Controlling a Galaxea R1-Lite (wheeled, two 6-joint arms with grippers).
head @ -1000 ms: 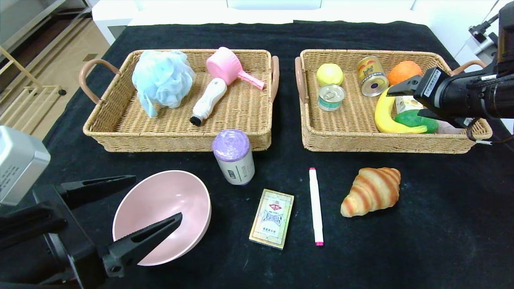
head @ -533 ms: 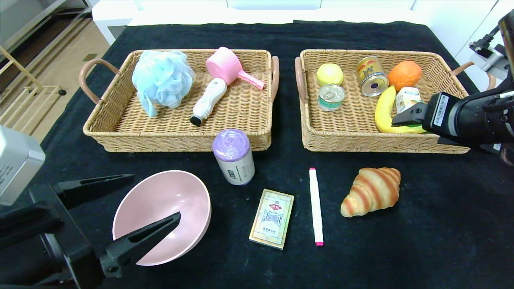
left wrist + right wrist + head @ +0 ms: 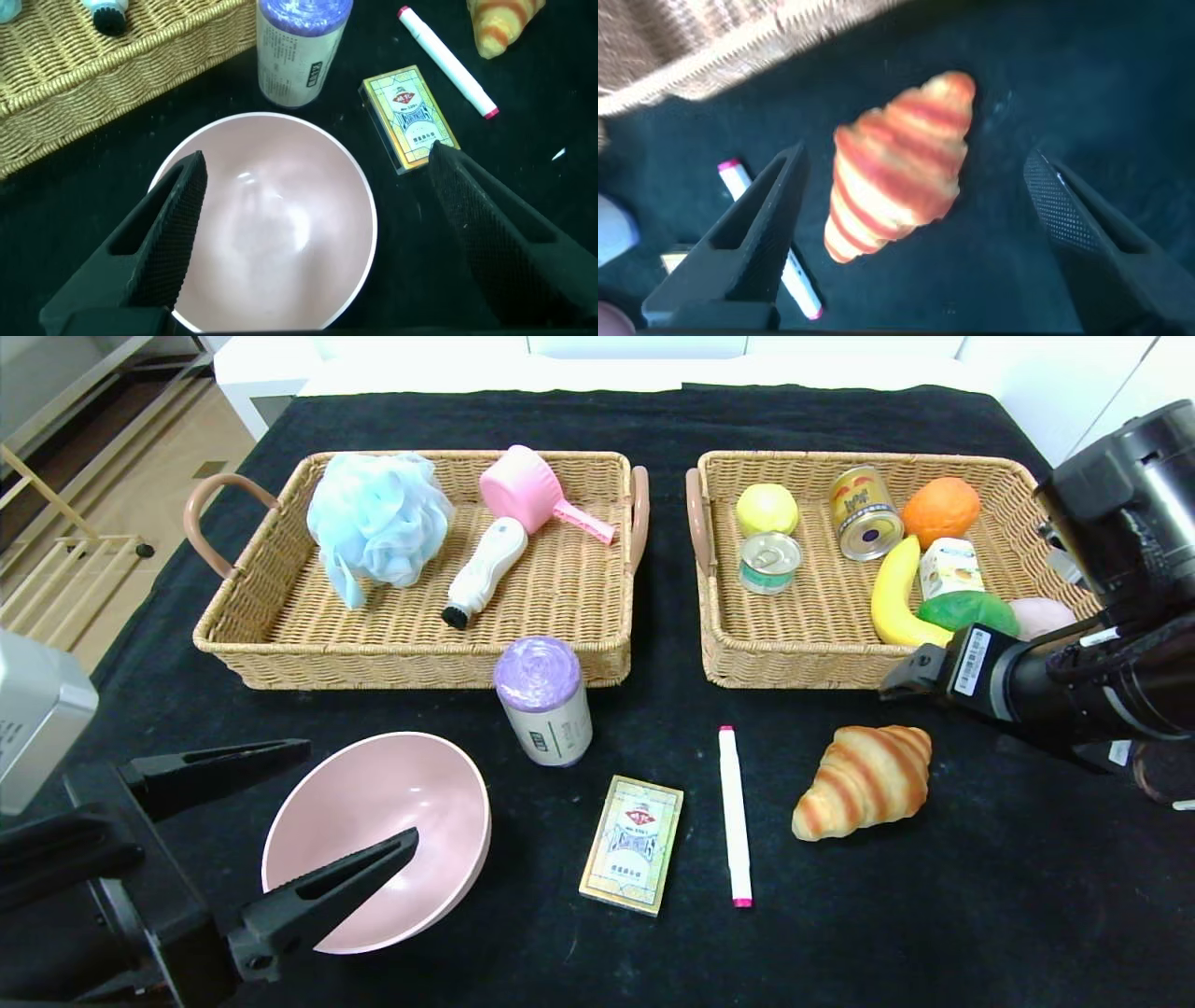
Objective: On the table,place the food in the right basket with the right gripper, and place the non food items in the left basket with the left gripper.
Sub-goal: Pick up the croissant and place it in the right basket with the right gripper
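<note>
Food still on the table (image 3: 980, 915) is limited to the croissant (image 3: 864, 781), which lies in front of the right basket (image 3: 822, 658), apart from it. The right gripper (image 3: 915, 233) is held above the croissant with its jaws spread wide on either side of it, nothing being gripped; in the head view its arm is seen reaching in from the right, over the basket's front edge. The left gripper (image 3: 313, 219) is poised over the pink bowl (image 3: 373, 835) near the table's front left, its jaws open and straddling the bowl, with no contact that can be made out. A purple roll (image 3: 543, 700) stands upright just in front of the left basket (image 3: 411, 658), and a card box (image 3: 632, 845) and a marker (image 3: 734, 814) lie between the bowl and the croissant.
</note>
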